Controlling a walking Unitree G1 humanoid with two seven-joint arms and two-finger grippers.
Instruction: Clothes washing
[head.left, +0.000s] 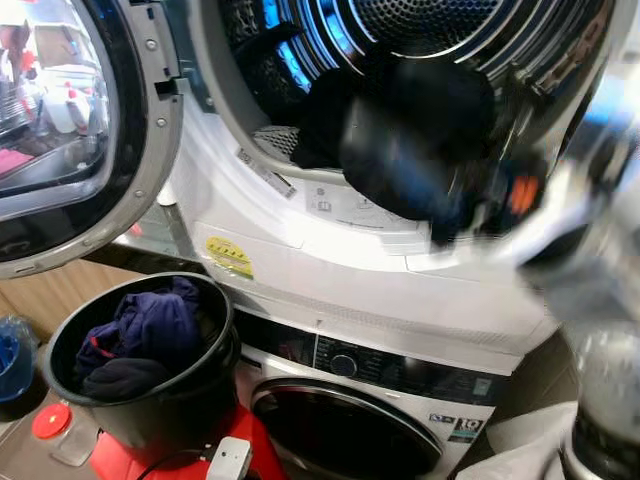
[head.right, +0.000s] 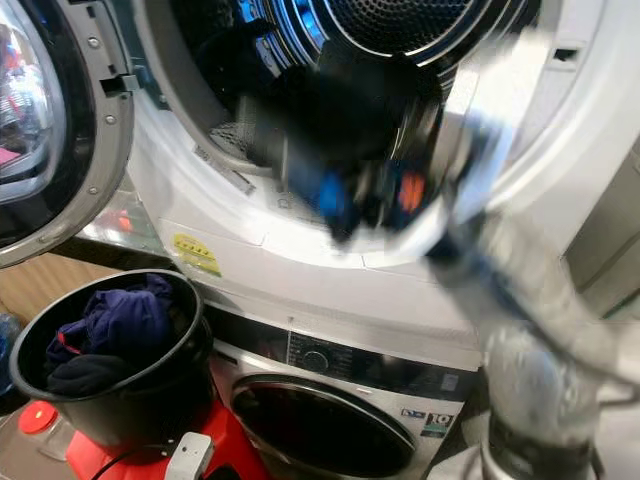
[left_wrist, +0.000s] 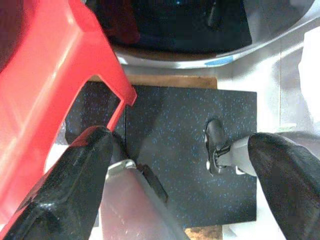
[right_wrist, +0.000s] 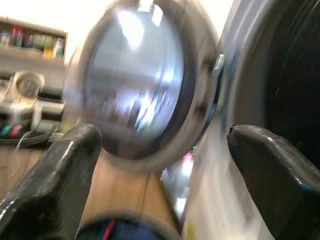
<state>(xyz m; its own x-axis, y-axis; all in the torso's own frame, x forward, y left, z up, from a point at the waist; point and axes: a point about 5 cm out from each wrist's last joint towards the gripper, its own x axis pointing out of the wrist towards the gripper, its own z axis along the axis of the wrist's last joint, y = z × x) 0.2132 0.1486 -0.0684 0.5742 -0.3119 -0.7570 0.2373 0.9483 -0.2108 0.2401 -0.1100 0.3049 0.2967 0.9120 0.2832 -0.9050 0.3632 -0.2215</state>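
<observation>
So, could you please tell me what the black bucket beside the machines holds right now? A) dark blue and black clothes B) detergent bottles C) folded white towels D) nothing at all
A: the black bucket holds crumpled dark blue and black clothes.

Wood-toned floor (head.left: 40, 295), black speckled mat (left_wrist: 190, 150), red plastic stool (left_wrist: 45, 85), cluttered shelf (right_wrist: 30, 40)

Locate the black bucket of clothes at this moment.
The black bucket stands at the lower left of the head views on a red stool, below the open machine door, with dark blue clothes inside.
</observation>
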